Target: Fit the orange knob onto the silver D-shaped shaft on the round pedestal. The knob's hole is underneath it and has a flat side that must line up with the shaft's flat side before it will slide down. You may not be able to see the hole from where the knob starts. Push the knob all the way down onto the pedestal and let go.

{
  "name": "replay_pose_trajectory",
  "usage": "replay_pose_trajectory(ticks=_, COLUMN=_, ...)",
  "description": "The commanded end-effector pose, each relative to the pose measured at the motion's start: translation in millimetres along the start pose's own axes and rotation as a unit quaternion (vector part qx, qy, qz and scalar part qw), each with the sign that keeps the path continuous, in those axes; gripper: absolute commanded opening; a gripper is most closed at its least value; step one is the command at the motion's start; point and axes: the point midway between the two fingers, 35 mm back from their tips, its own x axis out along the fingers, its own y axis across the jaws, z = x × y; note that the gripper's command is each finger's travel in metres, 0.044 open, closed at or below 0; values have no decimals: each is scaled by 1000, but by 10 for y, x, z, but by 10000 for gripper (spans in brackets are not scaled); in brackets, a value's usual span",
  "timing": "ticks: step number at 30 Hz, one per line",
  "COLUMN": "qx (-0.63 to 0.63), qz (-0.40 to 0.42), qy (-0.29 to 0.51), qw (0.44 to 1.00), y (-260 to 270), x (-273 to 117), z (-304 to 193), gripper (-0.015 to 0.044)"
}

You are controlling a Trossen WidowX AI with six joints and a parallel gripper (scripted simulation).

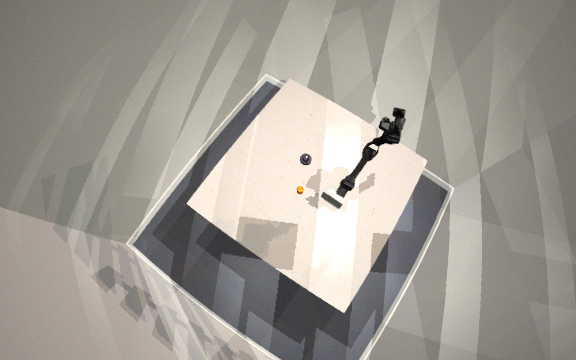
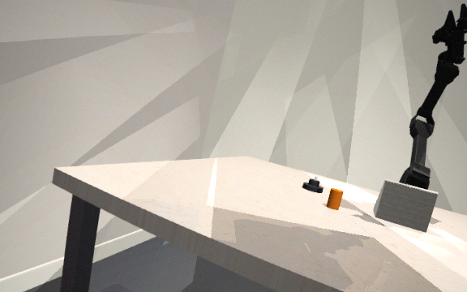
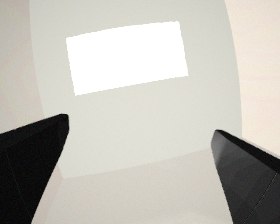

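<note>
The orange knob stands upright on the table; its underside and hole are hidden. The dark round pedestal stands apart from it, with a small silver shaft pointing up from its middle. The shaft's flat side is too small to make out. My gripper is open and empty, raised high above the table and far from both knob and pedestal. Neither knob nor pedestal shows in the wrist view, which has a bright white rectangle between the fingers.
The arm's pale block base sits on the table, to the right of the knob in the top and exterior views. Bright light patches and shadows cross the table top. A pale-rimmed dark floor area surrounds the table.
</note>
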Motion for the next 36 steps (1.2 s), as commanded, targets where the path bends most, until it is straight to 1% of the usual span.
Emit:
replay_pose_trajectory(ticks=1, qx=0, qz=0, qy=0, qw=1000, y=0, x=0, z=0, gripper=426)
replay_pose_trajectory(ticks=2, qx=-2, qz=-2, qy=-1, qw=1000, y=-19, x=6, z=10, gripper=440)
replay_pose_trajectory(ticks=8, qx=-66, qz=-75, qy=-36, qw=994, y=-627, x=153, z=401, gripper=440)
replay_pose_trajectory(ticks=13, qx=-125, qz=-147, qy=-75, qw=978, y=-1176, x=210, z=865, gripper=440)
replay_pose_trajectory(ticks=18, qx=-188, qz=-227, qy=-120, qw=948, y=-1711, x=169, z=1432, gripper=440)
replay_pose_trajectory(ticks=22, qx=-233, qz=-292, qy=-152, qw=915, y=-2080, x=56, z=1896, gripper=440)
replay_pose_trajectory(ticks=27, qx=-299, qz=-383, qy=-176, qw=856, y=-2493, x=-207, z=2478, gripper=440)
replay_pose_trajectory(ticks=32, qx=-324, qz=-428, qy=-187, qw=823, y=-2675, x=-374, z=2766, gripper=440)
replay_pose_trajectory(ticks=36, qx=-350, qz=-503, qy=-210, qw=762, y=-2955, x=-715, z=3253, gripper=440)
